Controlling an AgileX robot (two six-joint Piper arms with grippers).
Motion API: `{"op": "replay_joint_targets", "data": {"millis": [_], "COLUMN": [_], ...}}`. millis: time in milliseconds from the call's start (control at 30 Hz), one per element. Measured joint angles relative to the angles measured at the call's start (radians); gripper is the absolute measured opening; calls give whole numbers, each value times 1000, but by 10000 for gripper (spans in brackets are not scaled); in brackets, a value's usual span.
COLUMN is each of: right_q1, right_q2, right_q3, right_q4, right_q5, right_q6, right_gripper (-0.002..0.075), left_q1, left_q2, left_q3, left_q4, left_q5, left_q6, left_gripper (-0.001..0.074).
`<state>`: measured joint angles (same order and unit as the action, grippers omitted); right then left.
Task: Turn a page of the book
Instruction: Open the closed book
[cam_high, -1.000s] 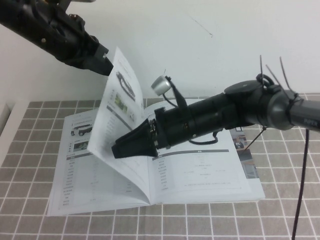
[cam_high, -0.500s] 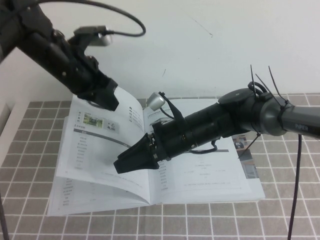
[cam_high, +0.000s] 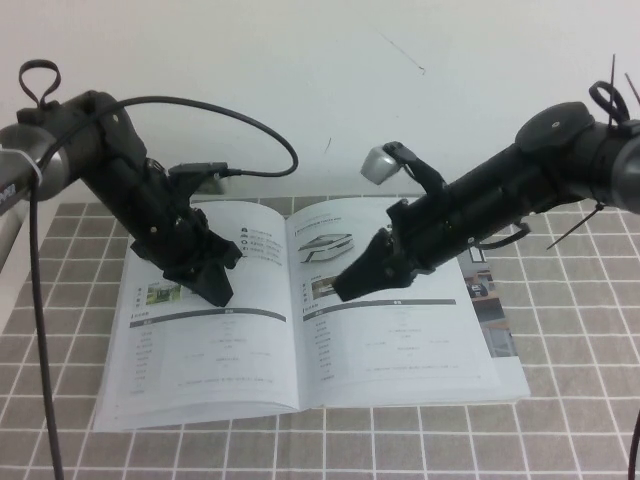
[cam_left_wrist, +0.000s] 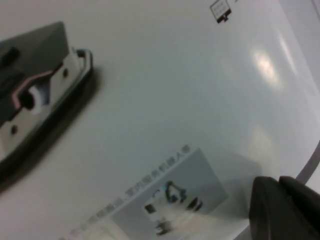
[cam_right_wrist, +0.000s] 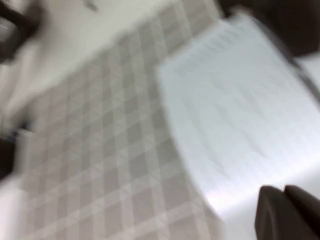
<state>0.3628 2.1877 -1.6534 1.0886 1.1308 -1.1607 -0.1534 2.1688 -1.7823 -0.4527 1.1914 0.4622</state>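
The book lies open and flat on the checked cloth. The page lies flat as the top leaf of the left half. My left gripper is shut, with its tips down on the middle of that page, above a grey-barred table. In the left wrist view the page fills the frame with a dark-and-white vehicle print, and the shut left gripper rests on it. My right gripper is shut and empty, hovering over the right-hand leaf near the spine. The right wrist view is blurred and shows the right gripper over the book.
The grey checked cloth covers the table around the book. A white wall stands behind. The left arm's cable loops above the book. The photo-printed cover edge shows at the book's right side.
The left gripper swung the raised page over to the left and down until it lies flat. The right gripper drew back to the right, from under the page.
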Motion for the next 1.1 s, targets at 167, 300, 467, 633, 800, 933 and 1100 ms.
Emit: {"op": "replay_joint_targets", "data": {"millis": [167,300,467,633,800,933,1100], "right_q1": [-10,-10,-10,-8,-10,-10,-11], "right_q2": [14,66,79,78,17,-97,-265], "right_q3": [-2,-2,-8,-13,-7,-13,-45], "right_q4": [-354,-464,-494,-512,-545,-546,-537], "right_q5": [-154,-187,-192,-194,-220,-242,-244], "right_q6": [220,323,410,455,450,444,444], "right_gripper": [8,6,6,4,1,0,0], "left_q1": [0,0,4,6,6,4,4], "left_q2": [52,96,107,107,90,1,-176], "left_q3": [11,17,13,9,-3,-42,-95], "left_q4": [0,-1,-13,-25,-37,-52,-65], "left_q5": [-5,-5,1,5,9,10,14], "left_q6": [0,0,-2,-2,-2,-2,-2], "left_gripper": [-4,-4,-4,-4,-4,-4,-4]}}
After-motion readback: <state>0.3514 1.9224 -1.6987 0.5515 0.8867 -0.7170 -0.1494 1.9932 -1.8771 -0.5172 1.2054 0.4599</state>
